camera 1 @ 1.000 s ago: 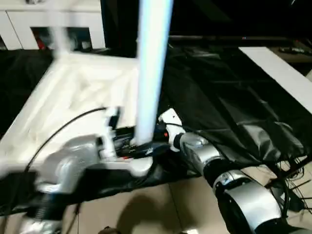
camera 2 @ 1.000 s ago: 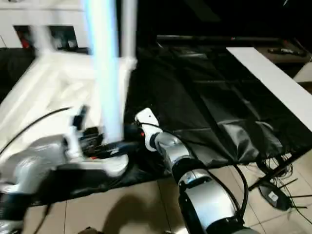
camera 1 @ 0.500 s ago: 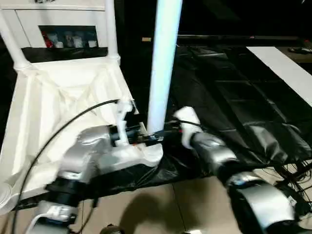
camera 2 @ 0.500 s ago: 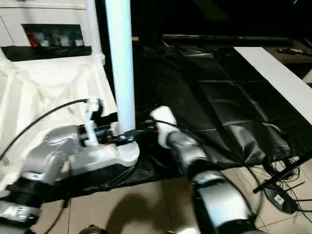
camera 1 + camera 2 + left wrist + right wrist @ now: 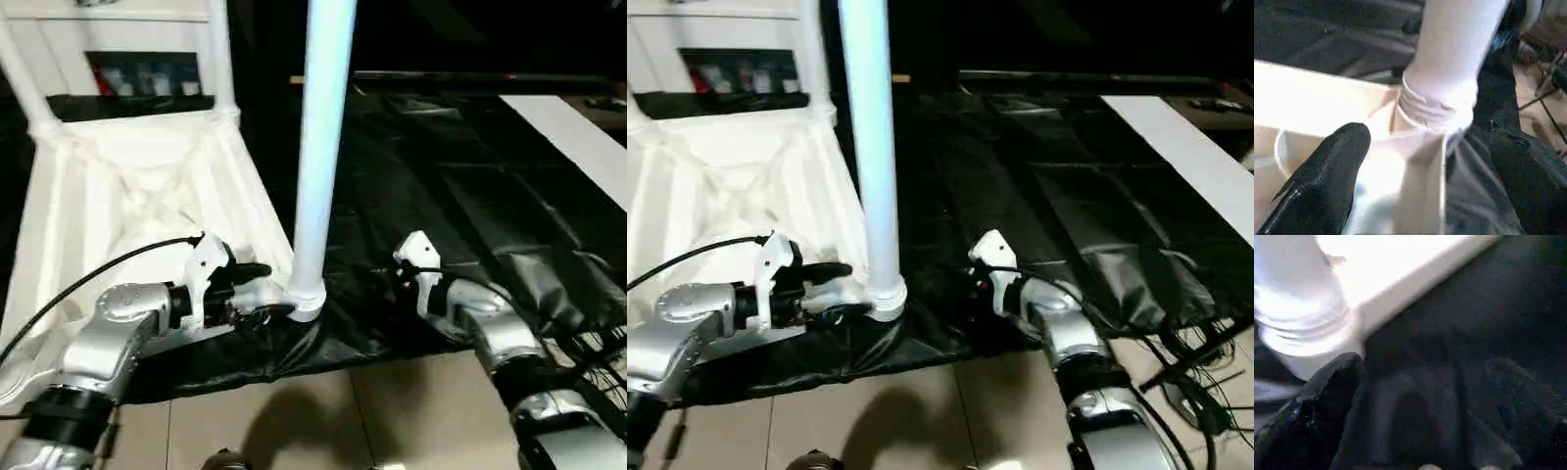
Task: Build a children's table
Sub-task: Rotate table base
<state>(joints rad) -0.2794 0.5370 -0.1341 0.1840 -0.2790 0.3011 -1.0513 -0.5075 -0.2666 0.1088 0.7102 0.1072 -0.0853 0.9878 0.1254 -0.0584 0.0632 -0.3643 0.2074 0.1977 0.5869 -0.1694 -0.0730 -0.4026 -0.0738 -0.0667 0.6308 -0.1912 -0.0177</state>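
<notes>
Black plastic sheet covers the work table; on it the children's table lies upside down. One leg stands in its near corner socket. Left gripper and right gripper have fingers open, holding nothing.

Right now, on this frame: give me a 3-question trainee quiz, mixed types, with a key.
1. True or false: the right gripper is clamped on the near leg.
2. Multiple choice: how does the children's table lie? A) upright on its legs B) upside down, ribbed underside up C) on its side
3. Short answer: which gripper has its jaws on either side of the near leg's corner socket?

Key
1. False. It sits apart from the leg over the black sheet, jaws open.
2. B. The legs point upward from the corners.
3. The left gripper, jaws open, not closed on it.
</notes>
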